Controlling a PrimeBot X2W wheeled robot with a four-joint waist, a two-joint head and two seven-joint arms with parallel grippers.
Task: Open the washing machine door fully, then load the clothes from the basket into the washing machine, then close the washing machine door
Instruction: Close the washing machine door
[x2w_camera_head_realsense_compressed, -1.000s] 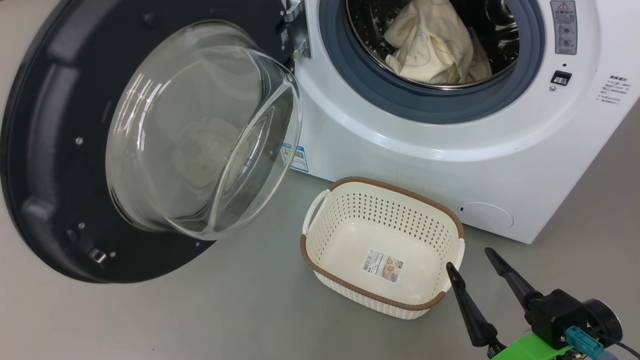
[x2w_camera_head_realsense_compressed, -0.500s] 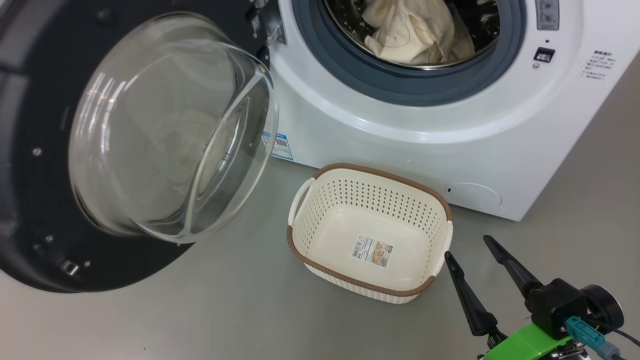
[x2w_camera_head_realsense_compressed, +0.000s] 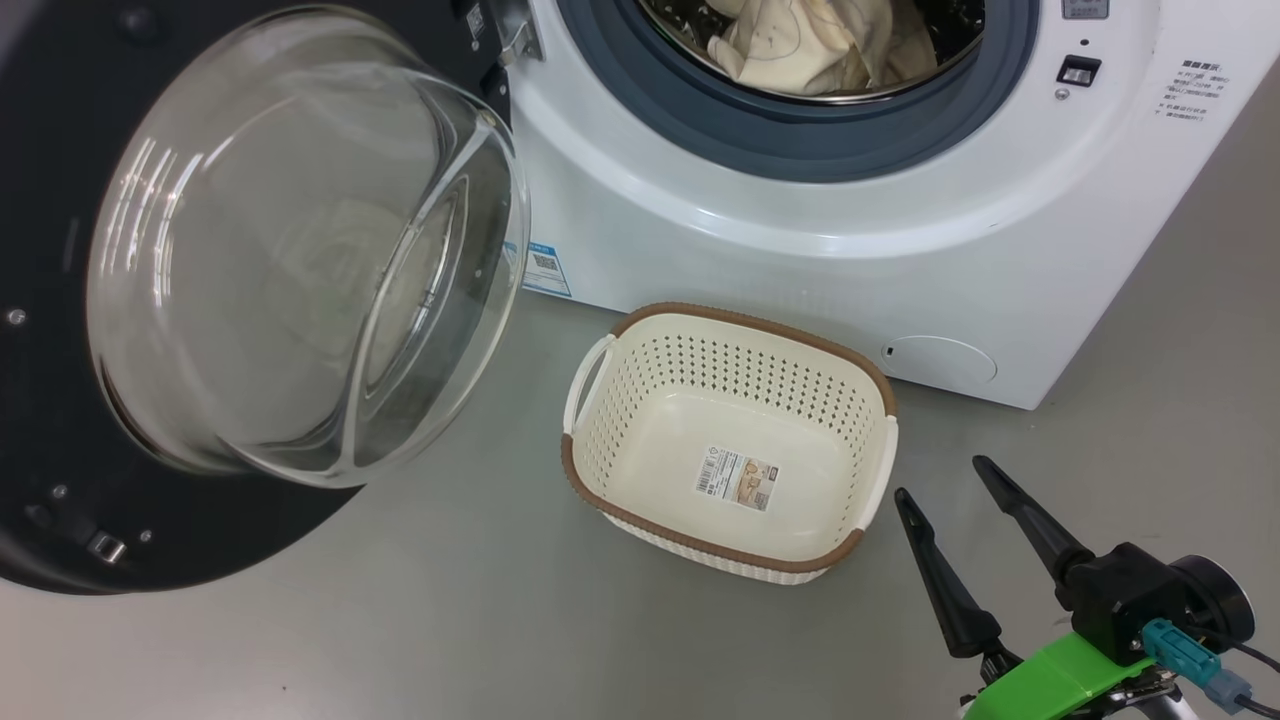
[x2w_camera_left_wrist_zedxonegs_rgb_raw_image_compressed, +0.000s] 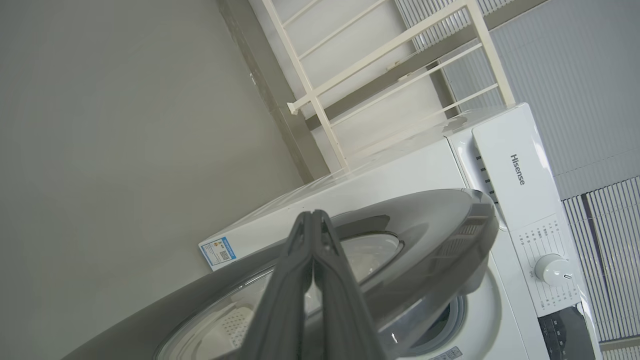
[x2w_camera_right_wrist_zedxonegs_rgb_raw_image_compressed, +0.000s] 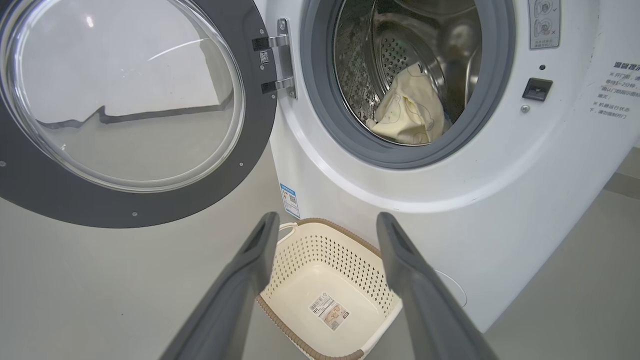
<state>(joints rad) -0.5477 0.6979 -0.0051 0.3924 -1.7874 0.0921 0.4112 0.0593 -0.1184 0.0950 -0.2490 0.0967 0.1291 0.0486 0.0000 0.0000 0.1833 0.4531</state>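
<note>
The washing machine (x2w_camera_head_realsense_compressed: 800, 260) stands with the washing machine door (x2w_camera_head_realsense_compressed: 60, 520) swung wide to the left, its glass bowl facing me. Cream-yellow clothes (x2w_camera_head_realsense_compressed: 810, 45) lie in the steel drum, and I see the clothes (x2w_camera_right_wrist_zedxonegs_rgb_raw_image_compressed: 410, 107) there from the right wrist too. The basket (x2w_camera_head_realsense_compressed: 740, 380) sits on the floor before the machine with just a label sticker inside. My right gripper (x2w_camera_head_realsense_compressed: 940, 480) is open and empty, low and to the right of the basket (x2w_camera_right_wrist_zedxonegs_rgb_raw_image_compressed: 320, 255). My left gripper (x2w_camera_left_wrist_zedxonegs_rgb_raw_image_compressed: 312, 216) is shut on nothing, its fingers pointing along the door's outer face (x2w_camera_left_wrist_zedxonegs_rgb_raw_image_compressed: 440, 225); contact is unclear.
Grey floor (x2w_camera_head_realsense_compressed: 450, 620) spreads around the basket and under the door. A white rack (x2w_camera_left_wrist_zedxonegs_rgb_raw_image_compressed: 390, 50) stands behind the machine against a wall. The control knob (x2w_camera_left_wrist_zedxonegs_rgb_raw_image_compressed: 552, 269) and panel are on the machine's front top.
The whole head picture has slid up and to the left, so the camera has moved. Door, basket and clothes keep their places. Both grippers hold the same state.
</note>
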